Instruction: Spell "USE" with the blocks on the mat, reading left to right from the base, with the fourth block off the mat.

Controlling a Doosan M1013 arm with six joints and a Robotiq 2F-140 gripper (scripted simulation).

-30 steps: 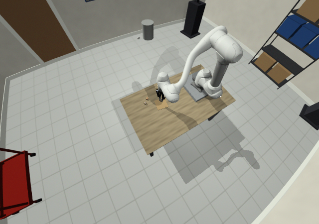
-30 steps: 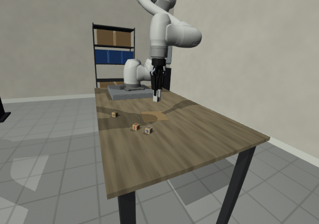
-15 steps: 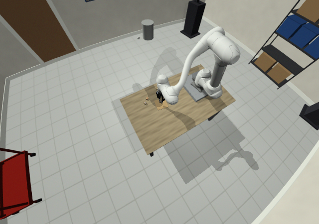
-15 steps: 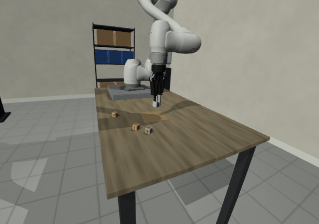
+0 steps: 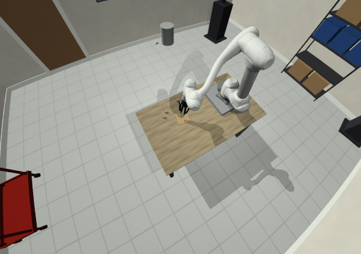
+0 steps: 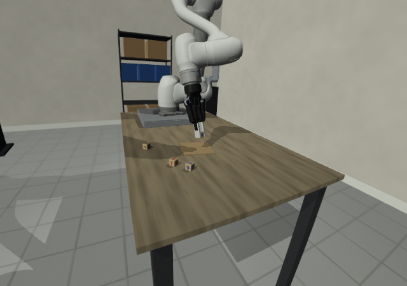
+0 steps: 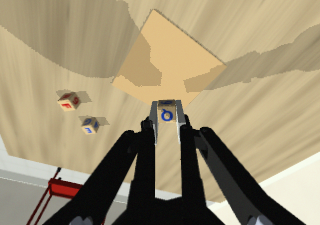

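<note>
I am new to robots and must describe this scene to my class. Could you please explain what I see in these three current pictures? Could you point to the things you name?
The machine is one white jointed arm, standing on a grey plate (image 5: 221, 111) (image 6: 154, 124) on a wooden table (image 5: 163, 146) (image 6: 229, 190). At its end is a black gripper (image 5: 181, 115) (image 6: 199, 133) (image 7: 166, 108), shut on a small lettered block (image 7: 167, 116).

The top picture looks down from high in the room. The exterior one looks along the table toward the arm. The wrist one looks past the gripper's fingers at the table.

A thin square mat (image 5: 179, 121) (image 6: 189, 150) (image 7: 177, 50) lies on the table. Three more blocks lie off the mat, best seen in the exterior picture; two of them sit close together.
</note>
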